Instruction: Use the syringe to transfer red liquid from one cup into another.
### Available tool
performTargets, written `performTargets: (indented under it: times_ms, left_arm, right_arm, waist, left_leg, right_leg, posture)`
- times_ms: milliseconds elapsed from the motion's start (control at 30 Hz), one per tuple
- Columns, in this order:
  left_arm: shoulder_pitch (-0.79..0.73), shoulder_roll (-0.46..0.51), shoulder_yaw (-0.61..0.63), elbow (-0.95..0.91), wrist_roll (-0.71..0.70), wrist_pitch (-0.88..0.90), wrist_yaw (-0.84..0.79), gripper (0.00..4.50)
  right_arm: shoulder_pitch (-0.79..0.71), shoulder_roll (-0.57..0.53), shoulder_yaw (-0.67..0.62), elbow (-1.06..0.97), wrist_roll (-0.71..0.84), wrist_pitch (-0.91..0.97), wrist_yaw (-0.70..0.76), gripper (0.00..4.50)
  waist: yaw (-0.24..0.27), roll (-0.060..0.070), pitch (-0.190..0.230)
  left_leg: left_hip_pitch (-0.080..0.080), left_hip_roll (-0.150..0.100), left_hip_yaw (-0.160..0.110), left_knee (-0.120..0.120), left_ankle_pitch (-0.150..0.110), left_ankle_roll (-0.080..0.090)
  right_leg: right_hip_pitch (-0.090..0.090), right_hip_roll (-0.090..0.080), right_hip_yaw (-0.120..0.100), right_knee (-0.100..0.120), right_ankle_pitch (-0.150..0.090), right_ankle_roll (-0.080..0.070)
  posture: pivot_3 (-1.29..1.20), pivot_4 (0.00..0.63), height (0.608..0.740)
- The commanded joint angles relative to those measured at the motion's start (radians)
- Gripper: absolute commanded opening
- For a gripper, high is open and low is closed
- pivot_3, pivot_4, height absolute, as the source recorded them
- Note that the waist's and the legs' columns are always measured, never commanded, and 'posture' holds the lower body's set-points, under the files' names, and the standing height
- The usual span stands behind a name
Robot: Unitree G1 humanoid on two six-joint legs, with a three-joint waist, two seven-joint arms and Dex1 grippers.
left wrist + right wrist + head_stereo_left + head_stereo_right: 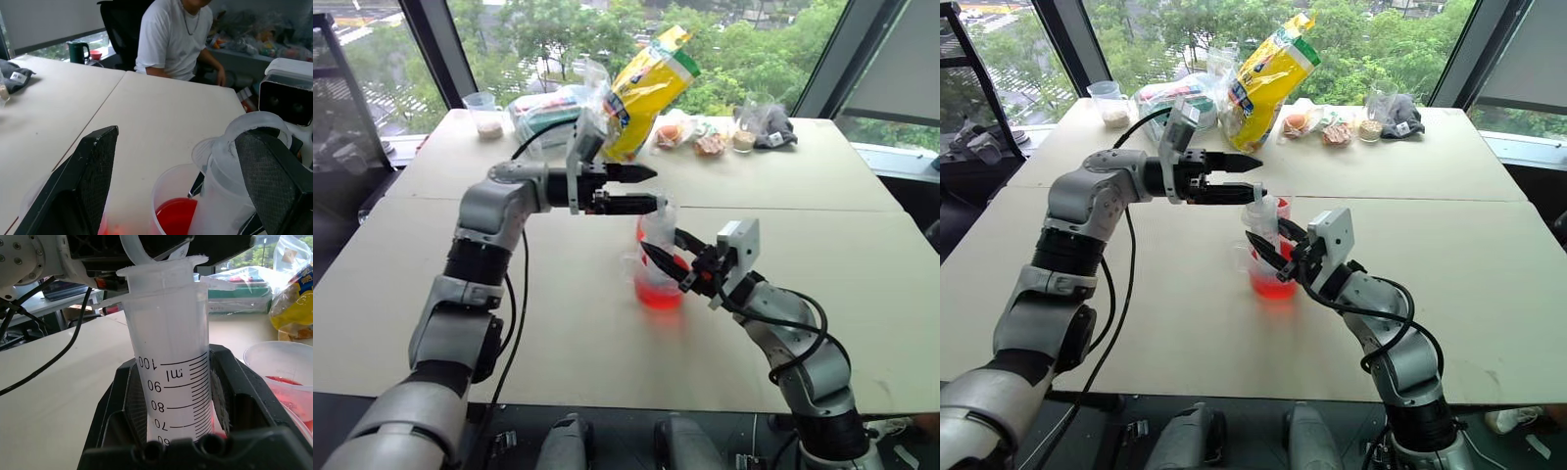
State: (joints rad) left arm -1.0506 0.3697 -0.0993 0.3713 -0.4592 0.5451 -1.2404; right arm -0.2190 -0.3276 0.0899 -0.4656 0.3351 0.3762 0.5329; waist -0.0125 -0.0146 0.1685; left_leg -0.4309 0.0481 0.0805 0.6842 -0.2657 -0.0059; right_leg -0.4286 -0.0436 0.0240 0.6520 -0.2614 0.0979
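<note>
Overhead, the right gripper (677, 262) is clamping the syringe (655, 238) upright in the handled cup (658, 286) of red liquid (659, 294). At the wrist, the left gripper (183, 166) is at the plunger, released. Drawing and transfer are pending.

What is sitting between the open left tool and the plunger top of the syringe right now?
Nothing visible. The left tool is open, only one finger at the plunger top of the syringe, which the right tool holds upright over the handled cup.
</note>
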Motion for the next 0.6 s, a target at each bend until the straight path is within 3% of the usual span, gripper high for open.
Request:
performTargets:
  times_ms: [33,100,200,400,600]
  left_arm:
    - [-0.025,-0.032,-0.021,0.018,0.026,-0.048,-0.011,3.82]
    - [-0.027,-0.049,-0.023,0.028,0.028,-0.055,-0.020,3.82]
    - [-0.031,-0.064,-0.014,0.043,0.033,-0.063,-0.024,3.05]
    - [-0.026,-0.075,-0.005,0.033,0.035,-0.061,-0.036,0.07]
    - [-0.029,-0.076,0.004,0.023,0.028,-0.054,-0.034,0.07]
  right_arm:
    - [-0.008,-0.004,0.005,-0.022,-0.001,-0.006,0.000,1.42]
    - [-0.009,-0.006,0.008,-0.023,-0.004,-0.003,-0.003,1.42]
    - [-0.014,-0.008,0.011,-0.017,-0.010,0.000,-0.004,1.42]
    - [-0.019,-0.009,0.010,-0.011,-0.008,0.010,-0.003,1.42]
    - [-0.021,-0.012,0.006,-0.011,0.007,0.032,0.004,1.42]
  waist:
    - [-0.001,0.000,0.000]
    - [-0.001,0.000,0.000]
    - [0.000,0.000,0.000]
    - [0.000,0.000,0.000]
    - [-0.001,0.000,0.000]
  left_leg:
    - [0.001,0.000,0.000,0.000,0.000,0.000]
    - [0.002,0.000,0.000,0.000,0.000,0.000]
    - [0.002,0.000,0.000,0.000,0.000,0.000]
    - [0.002,0.000,0.000,0.000,0.000,0.000]
    - [0.002,0.000,-0.001,0.000,0.000,0.000]
  right_leg:
    - [0.001,0.000,0.000,0.000,0.000,0.000]
    - [0.001,0.000,0.001,0.000,0.000,0.000]
    - [0.001,0.000,0.001,0.000,0.000,0.000]
    - [0.002,0.000,0.001,0.000,0.000,0.000]
    - [0.002,0.000,0.001,0.000,0.000,0.000]
  posture:
    - [0.00,0.150,0.740]
    - [0.00,0.150,0.740]
    - [0.00,0.150,0.740]
    - [0.00,0.150,0.740]
    - [0.00,0.150,0.740]
